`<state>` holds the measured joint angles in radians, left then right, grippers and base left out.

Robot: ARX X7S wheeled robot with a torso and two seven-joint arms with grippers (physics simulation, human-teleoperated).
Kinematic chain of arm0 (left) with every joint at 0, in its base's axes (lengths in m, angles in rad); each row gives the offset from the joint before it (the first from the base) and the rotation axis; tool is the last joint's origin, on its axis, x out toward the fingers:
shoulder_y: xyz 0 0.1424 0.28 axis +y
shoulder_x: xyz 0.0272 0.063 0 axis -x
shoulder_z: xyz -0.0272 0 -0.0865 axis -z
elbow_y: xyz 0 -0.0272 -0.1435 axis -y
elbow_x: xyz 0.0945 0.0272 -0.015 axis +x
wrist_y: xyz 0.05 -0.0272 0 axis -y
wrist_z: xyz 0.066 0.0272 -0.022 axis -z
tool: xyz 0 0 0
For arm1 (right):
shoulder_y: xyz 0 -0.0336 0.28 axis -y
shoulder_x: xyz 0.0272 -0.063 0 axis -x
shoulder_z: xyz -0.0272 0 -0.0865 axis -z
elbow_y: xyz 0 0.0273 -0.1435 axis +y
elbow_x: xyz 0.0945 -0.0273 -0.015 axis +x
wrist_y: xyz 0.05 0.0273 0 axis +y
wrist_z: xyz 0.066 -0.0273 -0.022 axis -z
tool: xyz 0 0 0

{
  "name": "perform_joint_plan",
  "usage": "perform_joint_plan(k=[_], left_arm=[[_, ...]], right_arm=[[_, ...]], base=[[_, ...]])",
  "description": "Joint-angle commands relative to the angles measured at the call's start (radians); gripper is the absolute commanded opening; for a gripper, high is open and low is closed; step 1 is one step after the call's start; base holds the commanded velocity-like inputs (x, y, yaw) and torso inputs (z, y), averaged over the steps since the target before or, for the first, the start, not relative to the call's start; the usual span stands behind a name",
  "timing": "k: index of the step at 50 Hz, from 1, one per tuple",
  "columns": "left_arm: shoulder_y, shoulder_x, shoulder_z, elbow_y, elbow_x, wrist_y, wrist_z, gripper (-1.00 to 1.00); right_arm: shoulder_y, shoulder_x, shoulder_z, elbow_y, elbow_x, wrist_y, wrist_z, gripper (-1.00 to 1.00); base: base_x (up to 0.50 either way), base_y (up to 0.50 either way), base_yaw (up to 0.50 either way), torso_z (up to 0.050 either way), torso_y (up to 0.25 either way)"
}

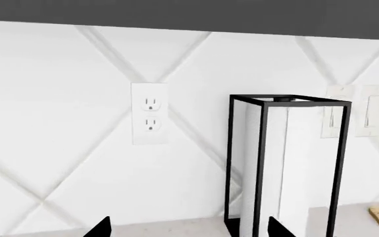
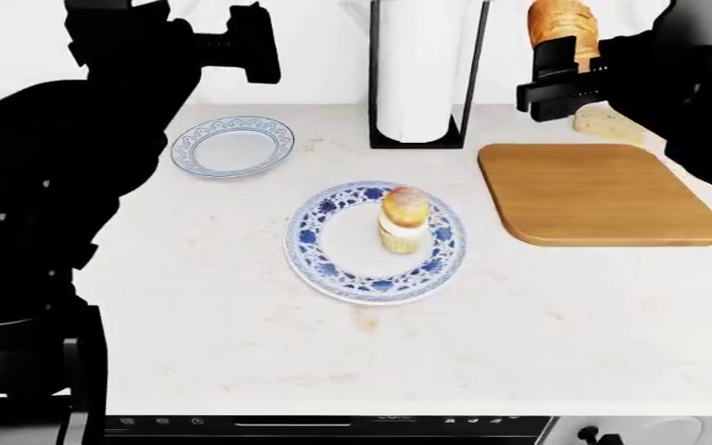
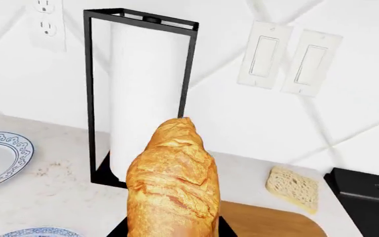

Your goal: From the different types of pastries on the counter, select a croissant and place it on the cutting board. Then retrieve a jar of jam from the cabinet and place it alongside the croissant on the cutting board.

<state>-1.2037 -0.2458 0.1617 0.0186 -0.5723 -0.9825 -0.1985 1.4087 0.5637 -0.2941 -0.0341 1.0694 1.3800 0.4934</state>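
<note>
My right gripper (image 2: 563, 85) is shut on the golden ridged croissant (image 2: 563, 23) and holds it up in the air, behind the far left corner of the wooden cutting board (image 2: 597, 195). In the right wrist view the croissant (image 3: 173, 182) stands on end between the black fingers (image 3: 120, 230), with the board (image 3: 268, 222) low behind it. My left gripper (image 1: 191, 232) is open and holds nothing, raised facing the wall left of the paper towel holder (image 1: 288, 163). The yellow cupcake (image 2: 403, 220) sits on a blue patterned plate (image 2: 331, 269). The bread slice (image 2: 603, 120) lies behind the board. The jar of jam is out of view.
The black-framed paper towel holder (image 2: 418, 69) stands at the back middle of the marble counter (image 2: 369, 352). A smaller pale plate (image 2: 233, 146) lies back left. An outlet (image 1: 149, 113) and switches (image 3: 288, 59) are on the wall. A black object (image 3: 367, 197) sits right of the bread.
</note>
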Motion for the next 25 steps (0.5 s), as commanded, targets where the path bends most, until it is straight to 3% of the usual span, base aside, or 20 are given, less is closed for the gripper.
perform_joint_plan(k=[1, 18, 25], left_arm=[[0.0, -0.001, -0.011, 0.03, -0.023, -0.021, -0.009, 1.0], [0.004, -0.008, -0.011, 0.041, -0.035, -0.022, -0.013, 1.0], [0.006, -0.01, -0.012, 0.049, -0.041, -0.026, -0.016, 1.0]], right_arm=[[-0.027, 0.014, -0.041, 0.038, -0.047, -0.054, -0.035, -1.0], [-0.052, 0.027, -0.133, 0.076, -0.089, -0.091, -0.113, -1.0], [-0.063, 0.028, -0.184, 0.095, -0.108, -0.101, -0.15, -1.0]], base=[[0.0, -0.5, 0.0, 0.0, 0.0], [0.01, -0.5, 0.0, 0.0, 0.0], [0.0, 0.0, 0.0, 0.0, 0.0]])
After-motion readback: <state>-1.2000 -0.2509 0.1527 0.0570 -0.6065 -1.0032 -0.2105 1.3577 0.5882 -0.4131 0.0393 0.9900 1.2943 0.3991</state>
